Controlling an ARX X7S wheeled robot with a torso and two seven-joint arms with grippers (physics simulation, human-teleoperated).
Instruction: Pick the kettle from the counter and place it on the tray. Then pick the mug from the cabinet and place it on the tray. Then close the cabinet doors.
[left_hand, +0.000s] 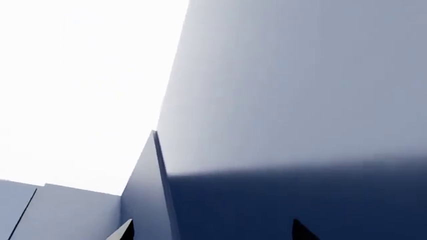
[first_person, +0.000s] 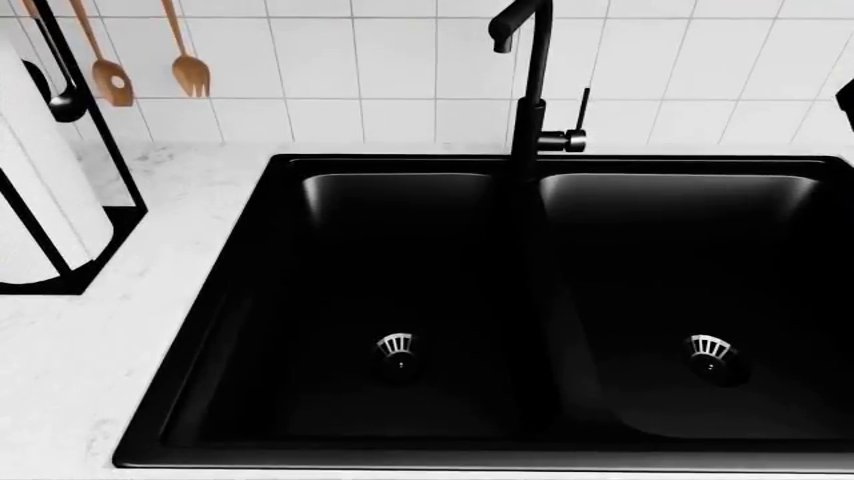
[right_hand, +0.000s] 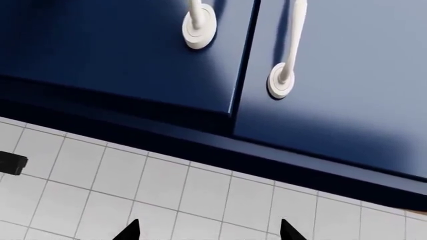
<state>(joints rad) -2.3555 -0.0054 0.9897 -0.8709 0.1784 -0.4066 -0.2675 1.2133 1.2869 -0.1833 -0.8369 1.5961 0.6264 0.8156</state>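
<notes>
Facing the blue cabinet doors (right_hand: 313, 95), the right gripper (right_hand: 208, 231) shows two dark tips set well apart, jaws wide and holding nothing; the white handles (right_hand: 291, 55) lie ahead of them, probably so a door can be reached. Jaws of the left gripper (left_hand: 213, 232) also stand wide beside a pale panel (left_hand: 293, 85). Kettle, mug and tray are out of sight; the head view shows the black sink (first_person: 200, 330) in the tabletop (first_person: 94, 350).

Pale blue-grey cabinet panel (left_hand: 293, 90) — shadowed lower part, pincer (left_hand: 213, 231) fingertips spread
</notes>
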